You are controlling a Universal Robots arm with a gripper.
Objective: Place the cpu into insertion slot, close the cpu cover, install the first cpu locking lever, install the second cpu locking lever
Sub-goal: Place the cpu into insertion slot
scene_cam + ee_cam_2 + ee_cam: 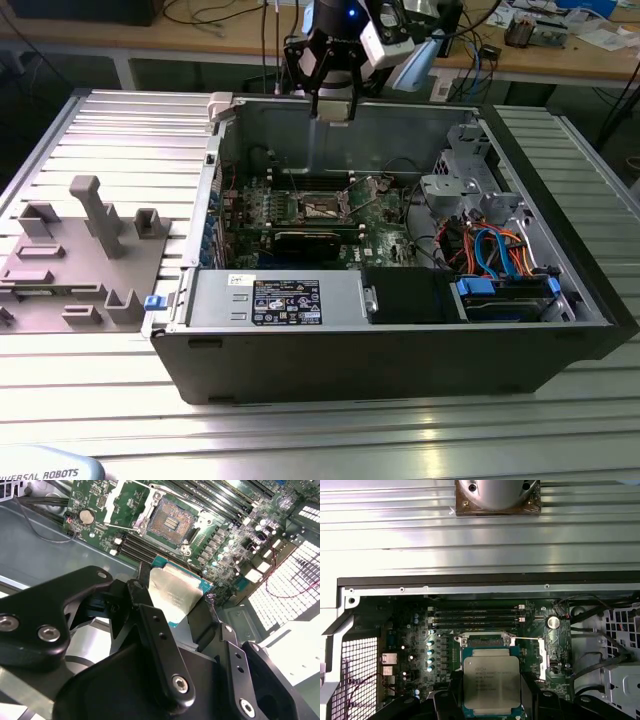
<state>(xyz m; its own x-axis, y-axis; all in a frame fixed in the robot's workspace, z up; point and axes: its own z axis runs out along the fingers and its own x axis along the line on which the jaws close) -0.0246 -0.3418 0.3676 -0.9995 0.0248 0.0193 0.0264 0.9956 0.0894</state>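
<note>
Gripper (pixel 176 594) fingers (pixel 150 615) are closed just enough to pinch the cpu (pixel 175 592) by two of its sides. The cpu lies flat between them, with its shiny grey top facing up. In the first wrist view its green edge (pixel 491 711) peeks out under the metal top.

The gripper (pixel 332 104) hangs high over the open computer case (pixel 400 350), well above the insertion slot (pixel 325 207) and a little toward the back wall from it. The cpu does not touch the slot.

In the second wrist view, the insertion slot (pixel 170 524) is open and its dark square of tiny pins shows. The cpu cover (pixel 542 660) stands lifted up at one side of the slot. A round silver battery (pixel 553 622) sits on the green board just past the cover. Long black memory slots (pixel 475 616) run along another side of the slot.

Farther from the slot, near the case's front wall, is a grey box with a label (pixel 285 300). The case rests on a ribbed metal surface (pixel 300 435), and a grey tray of holders (pixel 80 250) sits outside the case, well apart from the slot.
</note>
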